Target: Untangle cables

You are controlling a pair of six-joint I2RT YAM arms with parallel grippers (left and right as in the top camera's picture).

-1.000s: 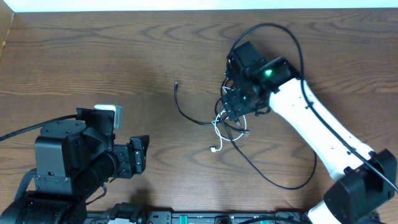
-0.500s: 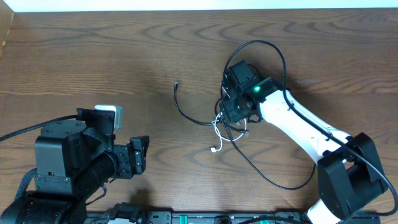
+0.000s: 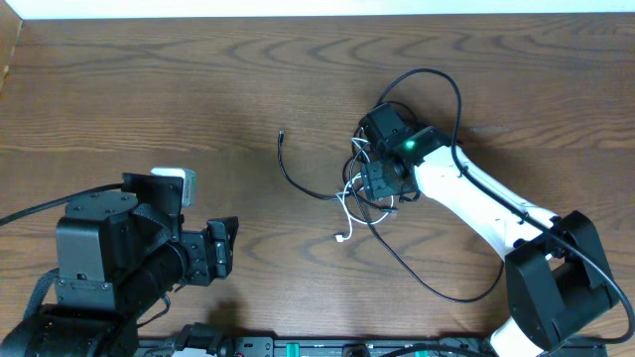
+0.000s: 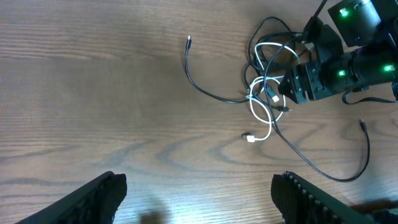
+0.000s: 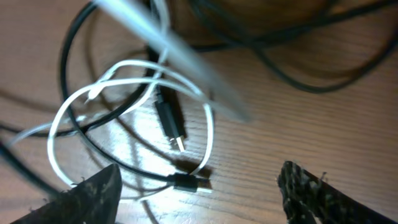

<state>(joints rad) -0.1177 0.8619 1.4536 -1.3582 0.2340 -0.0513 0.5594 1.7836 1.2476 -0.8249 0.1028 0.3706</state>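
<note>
**Picking step: right claw (image 5: 199,177) poised over the knot of cables (image 3: 365,198), right of centre in the overhead frame, nothing gripped.**

Right claw fingers are spread wide. A loop of the white cable (image 4: 264,118) and two black plugs (image 5: 169,121) lie on the table (image 3: 149,89) between them, none pinched. Left claw (image 4: 199,180) is also spread and empty, lower left of the overhead frame, well apart from the knot. Count: one white cable. Black cables (image 4: 199,81) number at least two, maybe three, but their ends vanish into the knot, so I cannot tell. Next move, by my judgement: settle on a single strand, likely the white loop, close on it, and draw it sideways without dragging the rest.
</note>
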